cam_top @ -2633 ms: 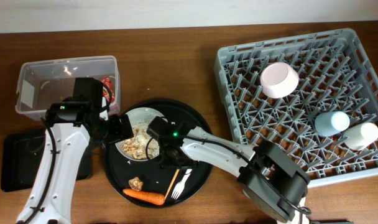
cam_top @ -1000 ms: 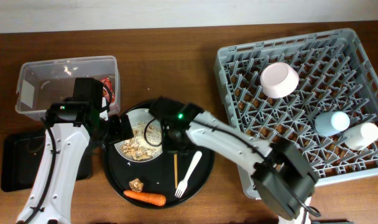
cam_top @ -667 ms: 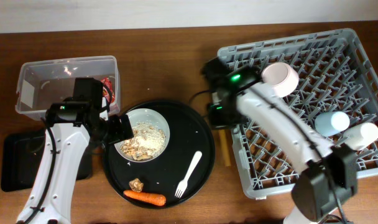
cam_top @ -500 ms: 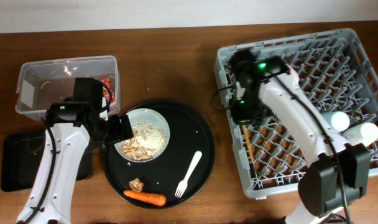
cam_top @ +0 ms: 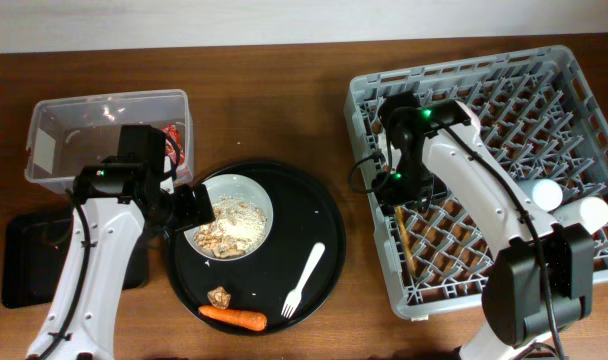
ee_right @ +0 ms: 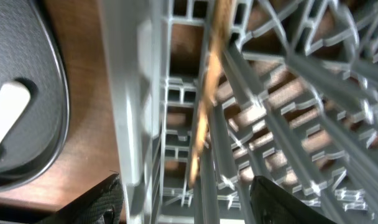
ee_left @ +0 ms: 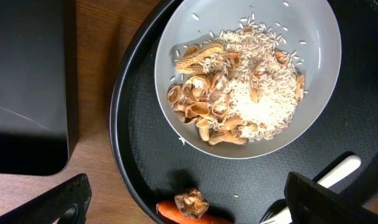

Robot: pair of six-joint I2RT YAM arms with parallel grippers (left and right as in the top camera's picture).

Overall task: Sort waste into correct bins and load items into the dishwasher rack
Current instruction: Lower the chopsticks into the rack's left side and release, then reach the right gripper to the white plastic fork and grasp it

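Your right gripper (ee_right: pixel 192 190) has carried the wooden chopstick (cam_top: pixel 405 240) from the round black tray (cam_top: pixel 319 215) into the large grey lattice rack (cam_top: pixel 504 70) and stands spread. Your left gripper (ee_left: pixel 188 186) is spread too; 1 white plastic fork (cam_top: pixel 306 278) remains.

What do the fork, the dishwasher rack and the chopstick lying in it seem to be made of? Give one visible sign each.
The fork looks like plastic: plain white, smooth, one moulded piece. The dishwasher rack seems moulded plastic: uniform grey lattice, slight sheen. The chopstick is probably wood or bamboo: tan and dull.
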